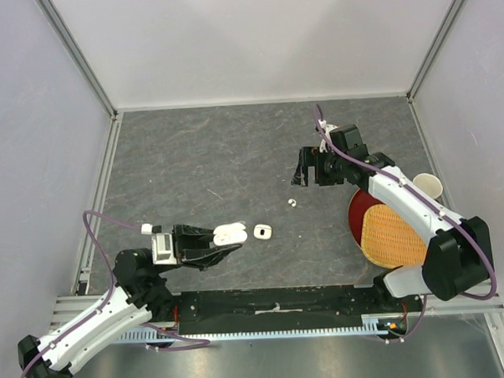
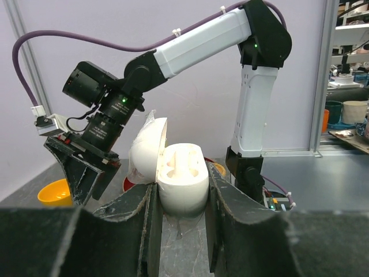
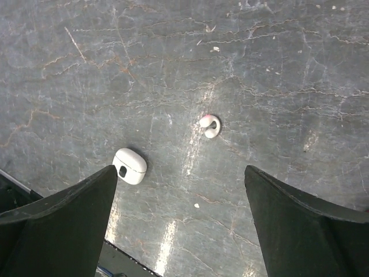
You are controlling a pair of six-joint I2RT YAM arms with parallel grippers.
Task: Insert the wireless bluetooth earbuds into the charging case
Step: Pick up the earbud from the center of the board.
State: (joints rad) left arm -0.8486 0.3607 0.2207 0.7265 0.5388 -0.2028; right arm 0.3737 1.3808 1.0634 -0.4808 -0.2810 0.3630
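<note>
My left gripper (image 1: 225,244) is shut on an open white charging case (image 1: 230,233), held high over the table. In the left wrist view the case (image 2: 182,180) sits upright between my fingers (image 2: 130,214), lid (image 2: 146,151) swung back to the left, and both sockets look empty. A second white case (image 1: 263,231), closed, lies just right of it and also shows in the right wrist view (image 3: 130,166). One tiny white earbud (image 1: 292,202) lies on the table, and it also shows in the right wrist view (image 3: 210,126). My right gripper (image 1: 311,175) is open and empty above it (image 3: 180,173). The other earbuds are out of view.
A red plate (image 1: 357,211) with a woven yellow mat (image 1: 392,235) on it lies under my right arm. A white cup (image 1: 428,185) stands by the right wall. A yellow bowl (image 2: 55,192) shows in the left wrist view.
</note>
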